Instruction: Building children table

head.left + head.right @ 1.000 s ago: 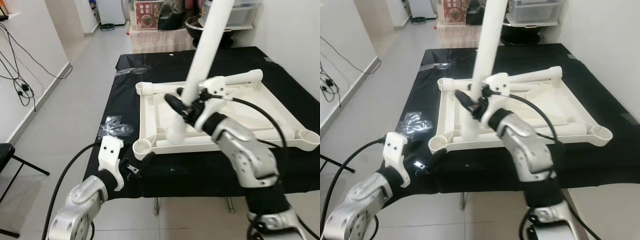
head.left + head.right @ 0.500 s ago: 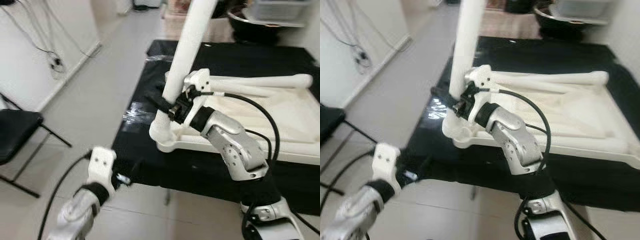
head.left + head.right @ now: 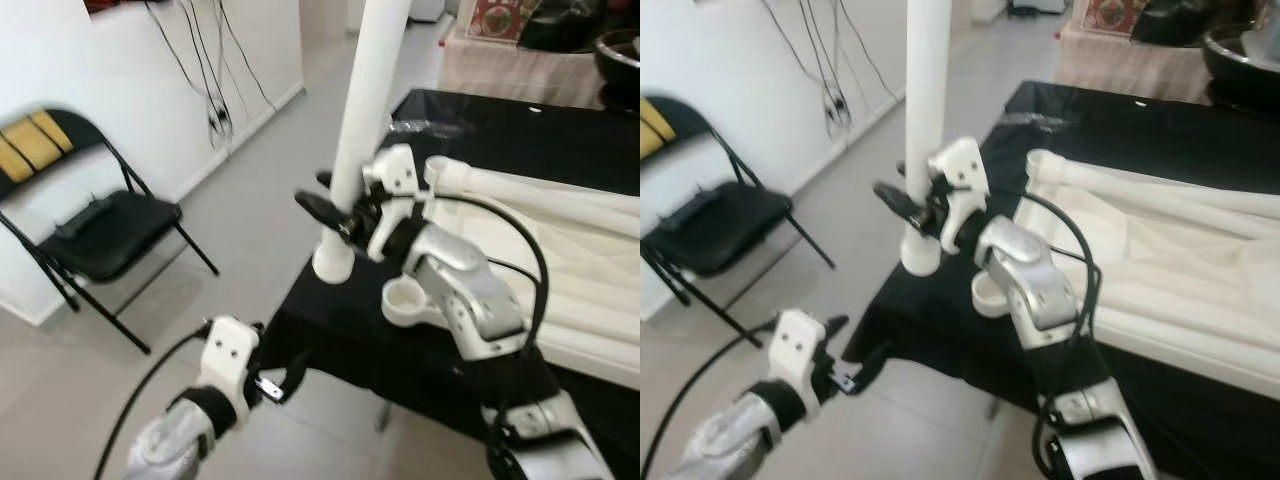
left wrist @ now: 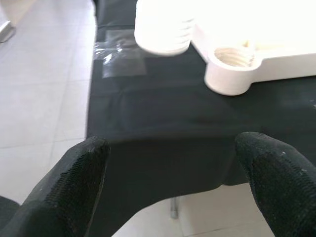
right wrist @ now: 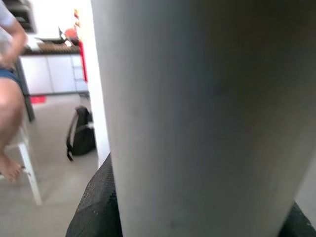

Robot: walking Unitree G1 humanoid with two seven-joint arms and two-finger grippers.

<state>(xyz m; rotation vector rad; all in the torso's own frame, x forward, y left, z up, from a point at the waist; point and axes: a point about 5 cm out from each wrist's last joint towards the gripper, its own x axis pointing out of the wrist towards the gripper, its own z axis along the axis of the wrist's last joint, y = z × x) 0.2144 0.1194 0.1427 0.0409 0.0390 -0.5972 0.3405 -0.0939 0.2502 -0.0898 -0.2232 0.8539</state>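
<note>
Swung off the upturned white table (image 3: 560,250) since a second ago, the white leg (image 3: 362,120) now stands upright past its corner socket (image 3: 405,300), clamped by the right gripper (image 3: 340,212), while the left gripper (image 3: 285,378) hangs spread at the near edge of the black tabletop (image 3: 340,330).

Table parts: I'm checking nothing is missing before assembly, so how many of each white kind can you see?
Tabletop, upside down on the black cloth: 1
Leg held upright in the right gripper: 1
Legs lying across the tabletop: 3
Empty corner socket: 1
Total: 6
</note>
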